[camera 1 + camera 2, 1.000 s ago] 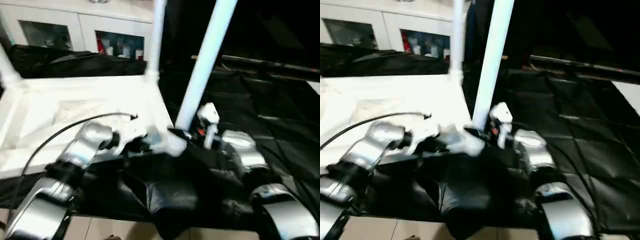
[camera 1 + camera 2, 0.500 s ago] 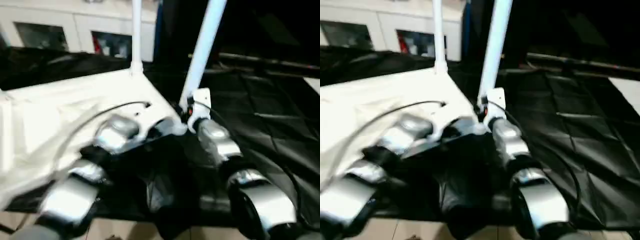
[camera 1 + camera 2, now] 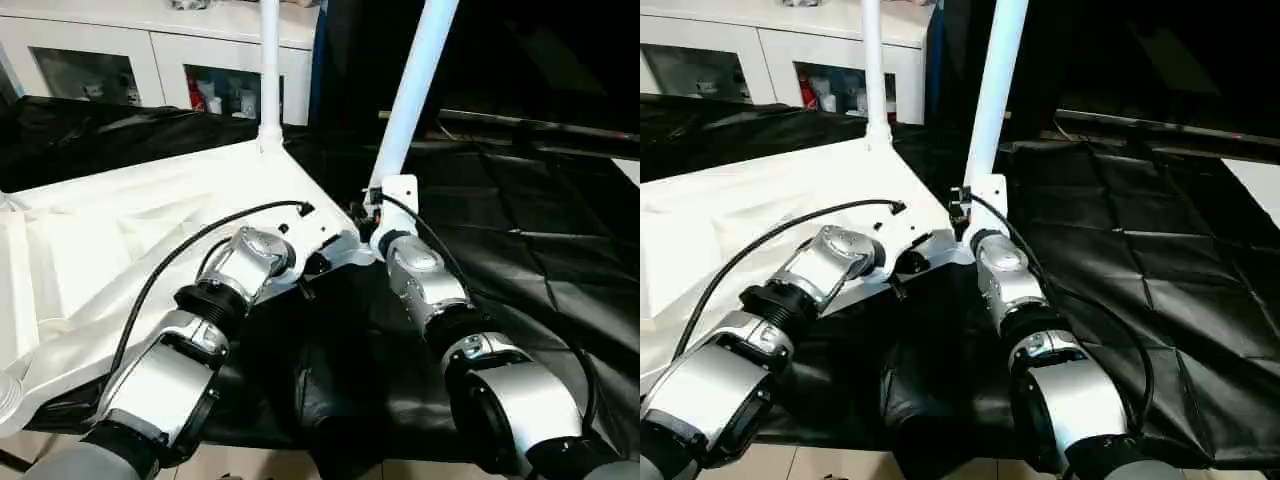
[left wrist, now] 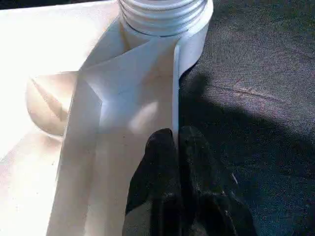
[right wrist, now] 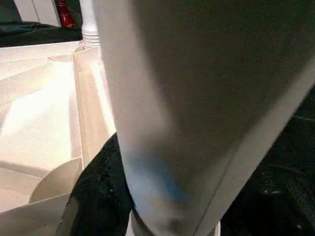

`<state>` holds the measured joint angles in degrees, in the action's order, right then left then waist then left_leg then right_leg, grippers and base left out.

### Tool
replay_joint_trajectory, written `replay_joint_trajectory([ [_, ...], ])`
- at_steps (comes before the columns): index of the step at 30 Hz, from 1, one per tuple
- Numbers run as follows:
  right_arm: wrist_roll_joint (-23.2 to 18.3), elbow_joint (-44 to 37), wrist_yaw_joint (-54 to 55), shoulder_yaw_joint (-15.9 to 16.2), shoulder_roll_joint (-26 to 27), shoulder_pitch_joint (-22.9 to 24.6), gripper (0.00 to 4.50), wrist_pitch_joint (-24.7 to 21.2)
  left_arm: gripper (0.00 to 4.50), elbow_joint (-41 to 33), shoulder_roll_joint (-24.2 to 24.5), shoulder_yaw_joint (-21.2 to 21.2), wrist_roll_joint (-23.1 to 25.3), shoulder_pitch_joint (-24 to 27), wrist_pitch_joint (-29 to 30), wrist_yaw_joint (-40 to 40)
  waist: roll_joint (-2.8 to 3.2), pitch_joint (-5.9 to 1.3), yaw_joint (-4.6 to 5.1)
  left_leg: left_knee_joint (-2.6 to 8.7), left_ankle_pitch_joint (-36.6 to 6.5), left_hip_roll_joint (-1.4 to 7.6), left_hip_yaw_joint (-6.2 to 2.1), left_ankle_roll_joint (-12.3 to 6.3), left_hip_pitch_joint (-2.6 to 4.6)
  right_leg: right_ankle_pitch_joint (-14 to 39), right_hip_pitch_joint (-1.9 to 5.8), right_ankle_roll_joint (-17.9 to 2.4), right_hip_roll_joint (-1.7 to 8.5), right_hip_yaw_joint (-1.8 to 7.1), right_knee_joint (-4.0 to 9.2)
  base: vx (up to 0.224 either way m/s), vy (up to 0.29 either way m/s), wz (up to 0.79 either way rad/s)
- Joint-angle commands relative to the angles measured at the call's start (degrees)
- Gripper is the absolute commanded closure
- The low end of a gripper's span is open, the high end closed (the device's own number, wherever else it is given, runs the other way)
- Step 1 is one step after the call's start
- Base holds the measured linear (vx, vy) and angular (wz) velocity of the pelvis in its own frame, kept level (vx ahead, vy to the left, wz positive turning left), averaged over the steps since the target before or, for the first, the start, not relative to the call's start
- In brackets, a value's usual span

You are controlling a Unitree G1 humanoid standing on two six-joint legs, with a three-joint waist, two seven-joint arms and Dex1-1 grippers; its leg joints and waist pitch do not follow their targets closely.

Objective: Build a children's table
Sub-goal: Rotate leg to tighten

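left eye view | left hand (image 4: 178,147) pressed together on tabletop (image 3: 150,220) rim by corner socket (image 4: 165,14) | right hand (image 3: 372,212) closed around leaning leg (image 3: 412,85)

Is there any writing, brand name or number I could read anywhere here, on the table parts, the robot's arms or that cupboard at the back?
None can be read.
Tabletop and legs: plain white, no print.
Silver forearms: no legible marking.
Things behind the cupboard glass: too small and blurred to read.
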<state>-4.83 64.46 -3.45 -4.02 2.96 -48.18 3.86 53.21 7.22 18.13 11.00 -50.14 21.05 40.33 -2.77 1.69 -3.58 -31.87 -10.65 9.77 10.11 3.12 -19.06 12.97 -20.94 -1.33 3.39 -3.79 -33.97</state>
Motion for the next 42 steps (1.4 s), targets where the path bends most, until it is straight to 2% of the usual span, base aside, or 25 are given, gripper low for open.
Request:
replay_joint_trajectory([
  [1, 0.0, 7.9, -3.2, 1.8, 4.7, 3.6, 2.62, -7.7, 4.50, 1.4, -0.5, 0.2, 1.3, -0.9, -0.4, -3.0, 1.24, -0.99, 0.21, 5.01, -28.7, 4.09, -2.55, 2.30, 0.64, 27.4, -0.77, -6.5, 6.22, 3.77, 6.25, 0.000, 0.000, 0.00],
  [5, 0.5, 7.2, -10.8, 2.7, 3.6, 3.4, 2.62, -8.4, 4.50, -2.1, 0.8, 0.9, 0.2, 0.9, -2.7, 2.9, 1.18, -1.10, 0.35, 5.16, -27.7, 4.23, -2.72, 1.85, 0.14, 27.1, -0.39, -6.4, 6.48, 3.88, 6.23, 0.000, 0.000, 0.00],
  [7, 0.5, 5.3, -22.9, 4.3, 1.3, 4.0, 2.62, -8.3, 4.50, -6.2, 3.9, 2.3, -0.2, 3.6, -7.5, 8.3, 1.48, -1.14, 0.18, 5.08, -26.6, 4.31, -2.52, 1.58, 0.28, 24.4, -0.45, -7.4, 6.47, 3.99, 6.10, 0.000, 0.000, 0.00],
  [8, 0.7, 4.3, -28.0, 5.5, 0.1, 4.5, 2.62, -8.1, 4.50, -8.0, 4.9, 2.4, -1.1, 4.7, -9.8, 11.0, 1.12, -1.45, 0.33, 5.09, -21.9, 4.48, -2.47, -0.04, -0.98, 19.0, 0.89, -8.7, 6.57, 3.96, 5.39, 0.000, 0.000, 0.00],
  [9, 1.0, 3.6, -31.3, 6.3, -0.8, 4.9, 2.62, -8.0, 4.50, -9.4, 5.6, 2.3, -1.6, 5.3, -9.3, 12.3, 1.19, -1.67, 0.24, 4.91, -19.9, 4.60, -2.29, -0.47, -1.04, 16.4, 0.98, -9.4, 6.52, 3.91, 5.13, 0.000, 0.000, 0.00],
  [10, 1.7, 2.1, -37.7, 8.1, -2.9, 5.8, 2.62, -7.9, 4.50, -12.9, 7.3, 2.5, -3.2, 7.1, -10.3, 16.4, 1.20, -1.88, 0.29, 4.53, -16.0, 4.57, -1.86, -1.33, -0.92, 10.6, 1.17, -11.3, 6.38, 3.82, 4.51, 0.053, -0.027, 0.00],
  [11, 2.1, 1.1, -41.8, 9.2, -4.3, 6.5, 2.62, -7.9, 4.50, -15.3, 8.5, 2.6, -4.3, 8.3, -11.2, 19.1, 1.18, -2.03, 0.13, 4.29, -13.8, 4.64, -1.82, -2.05, -1.06, 7.2, 1.60, -12.2, 6.47, 3.73, 4.13, 0.073, -0.034, 0.00],
  [12, 2.3, 0.3, -45.0, 10.0, -5.6, 7.0, 2.62, -8.0, 4.50, -17.2, 9.5, 2.8, -4.9, 9.3, -10.9, 20.8, 1.20, -2.11, 0.22, 3.91, -9.8, 4.52, -1.49, -3.76, -1.36, 0.4, 1.93, -13.8, 6.32, 3.71, 3.46, 0.073, -0.034, 0.00],
  [13, 2.3, 0.3, -45.0, 10.0, -5.6, 7.0, 2.62, -8.0, 4.50, -17.2, 9.5, 2.8, -4.9, 9.3, -10.9, 20.8, 1.00, -2.18, 0.27, 3.72, -8.3, 4.54, -1.31, -4.31, -1.09, -2.4, 1.82, -14.5, 6.20, 3.65, 3.19, 0.066, -0.027, 0.01],
  [14, 2.6, -2.8, -53.9, 12.3, -9.2, 8.9, 2.62, -7.6, 4.50, -22.0, 12.7, 3.4, -6.1, 12.1, -13.0, 25.8, 0.84, -2.27, 0.08, 3.48, -6.2, 4.43, -1.26, -5.65, -0.91, -5.4, 2.20, -15.7, 6.24, 3.36, 2.78, 0.000, 0.000, 0.00],
  [15, 2.7, -4.1, -57.0, 13.2, -10.5, 9.7, 2.62, -7.4, 4.50, -23.4, 14.0, 3.7, -6.3, 13.0, -13.9, 27.2, 0.51, -2.27, 0.09, 3.34, -5.7, 4.32, -1.16, -6.40, -1.13, -6.1, 2.44, -15.7, 6.19, 3.31, 2.77, 0.000, 0.000, 0.00],
  [17, 3.0, -6.1, -61.6, 14.8, -12.5, 10.9, 2.62, -7.1, 4.50, -25.3, 15.6, 3.7, -6.9, 14.2, -14.8, 29.1, 1.13, -2.20, -0.44, 3.22, -4.5, 4.75, -0.95, -7.39, -1.02, -7.5, 2.33, -15.6, 5.98, 3.11, 2.56, 0.000, 0.000, 0.00],
  [19, 3.8, -7.5, -65.0, 16.2, -14.0, 11.8, 2.62, -6.4, 4.50, -26.8, 16.7, 3.6, -7.7, 15.1, -15.4, 30.9, 1.13, -2.16, -0.59, 3.37, -5.0, 4.97, -0.95, -7.06, -0.69, -5.8, 2.15, -15.6, 5.84, 2.82, 2.51, 0.000, 0.000, 0.00],
  [20, 5.0, -9.2, -68.9, 17.9, -15.8, 12.9, 2.62, -5.5, 4.50, -28.6, 18.3, 3.7, -8.3, 16.1, -15.9, 32.8, 0.91, -1.99, -0.86, 3.55, -6.8, 5.07, -1.03, -6.03, -0.59, -2.0, 2.19, -15.2, 5.95, 2.78, 2.76, 0.000, 0.000, 0.00],
  [22, 6.2, -11.2, -71.8, 19.9, -17.6, 14.0, 2.62, -4.1, 4.50, -30.3, 20.1, 4.2, -8.2, 17.0, -16.5, 34.5, 1.01, -1.85, -1.00, 3.80, -8.8, 5.14, -0.99, -4.89, -0.42, 2.1, 1.97, -14.5, 5.96, 2.92, 3.17, 0.000, 0.000, 0.00],
  [23, 6.6, -11.4, -71.9, 20.2, -17.8, 14.1, 2.62, -3.6, 4.50, -30.4, 20.3, 4.3, -8.1, 17.1, -16.6, 34.5, 0.76, -1.76, -1.08, 3.96, -9.8, 5.13, -0.97, -4.00, -0.30, 4.5, 1.89, -14.1, 5.96, 3.01, 3.41, 0.000, 0.000, 0.00],
  [27, 6.5, -12.9, -73.1, 20.4, -18.2, 14.9, 2.62, -3.9, 4.50, -31.0, 20.9, 3.9, -8.0, 17.6, -16.8, 34.6, 0.69, -1.52, -1.49, 4.29, -11.6, 4.97, -1.03, -2.07, 0.00, 10.4, 1.65, -12.3, 6.05, 3.34, 3.93, 0.000, 0.000, 0.00],
  [29, 6.4, -13.5, -73.4, 20.4, -18.2, 15.1, 2.62, -4.2, 4.50, -30.9, 20.9, 3.7, -7.9, 17.6, -17.0, 34.6, 0.68, -1.73, -1.51, 4.20, -10.9, 4.88, -1.02, -1.76, 0.09, 9.8, 1.67, -12.2, 6.01, 3.37, 3.82, 0.000, 0.000, 0.00],
  [33, 5.9, -14.4, -73.7, 20.4, -18.2, 15.6, 2.62, -4.4, 4.50, -30.7, 20.8, 3.3, -7.7, 17.3, -17.5, 34.3, 0.66, -2.02, -1.49, 3.76, -7.2, 4.70, -0.88, -2.80, -0.10, 2.4, 1.92, -13.2, 5.73, 3.22, 3.04, 0.000, 0.000, 0.00],
  [34, 5.7, -15.0, -72.8, 20.1, -18.0, 15.9, 2.62, -4.6, 4.50, -30.2, 20.7, 3.3, -7.5, 17.0, -17.4, 33.6, 0.88, -2.03, -1.52, 3.73, -7.1, 4.69, -0.88, -2.88, -0.08, 2.0, 1.93, -13.3, 5.76, 3.20, 3.02, 0.000, 0.000, 0.00],
  [37, 5.4, -14.1, -67.5, 18.2, -16.9, 15.8, 2.62, -4.7, 4.50, -29.0, 19.9, 3.0, -6.9, 16.1, -16.5, 31.2, 0.79, -2.00, -1.47, 3.74, -7.7, 4.68, -0.85, -2.72, -0.05, 3.0, 1.92, -13.3, 5.83, 3.22, 3.19, 0.000, 0.000, 0.00],
  [39, 5.4, -12.7, -63.0, 16.8, -16.0, 15.3, 2.62, -4.4, 4.50, -28.1, 19.2, 2.9, -6.3, 15.6, -16.1, 29.4, 0.84, -1.73, -1.30, 4.02, -9.6, 4.65, -0.93, -1.93, 0.00, 6.5, 1.66, -12.9, 5.83, 3.26, 3.59, 0.000, 0.000, 0.00],
  [40, 4.5, -11.1, -57.8, 14.5, -14.7, 14.7, 2.62, -5.2, 4.50, -26.9, 18.2, 2.5, -5.6, 15.0, -14.7, 26.8, 0.65, -1.54, -1.20, 4.18, -11.9, 4.55, -1.09, -1.26, 0.00, 11.4, 1.64, -12.0, 5.99, 3.37, 4.08, 0.000, 0.000, 0.00],
  [41, 4.2, -10.4, -55.7, 13.7, -14.3, 14.5, 2.62, -5.4, 4.50, -26.3, 17.7, 2.4, -5.2, 14.7, -14.1, 25.6, 0.71, -1.39, -1.04, 4.29, -13.2, 4.54, -1.10, -0.71, 0.18, 14.2, 1.35, -11.5, 6.07, 3.55, 4.36, 0.000, 0.000, 0.00],
  [42, 3.8, -9.5, -52.1, 12.4, -13.5, 14.1, 2.62, -5.8, 4.50, -25.4, 16.9, 2.1, -4.7, 14.2, -13.2, 23.8, 0.67, -1.25, -0.93, 4.39, -15.7, 4.51, -1.30, 0.37, 0.45, 20.4, 1.04, -10.2, 6.25, 3.65, 4.85, 0.000, 0.000, 0.00],
])
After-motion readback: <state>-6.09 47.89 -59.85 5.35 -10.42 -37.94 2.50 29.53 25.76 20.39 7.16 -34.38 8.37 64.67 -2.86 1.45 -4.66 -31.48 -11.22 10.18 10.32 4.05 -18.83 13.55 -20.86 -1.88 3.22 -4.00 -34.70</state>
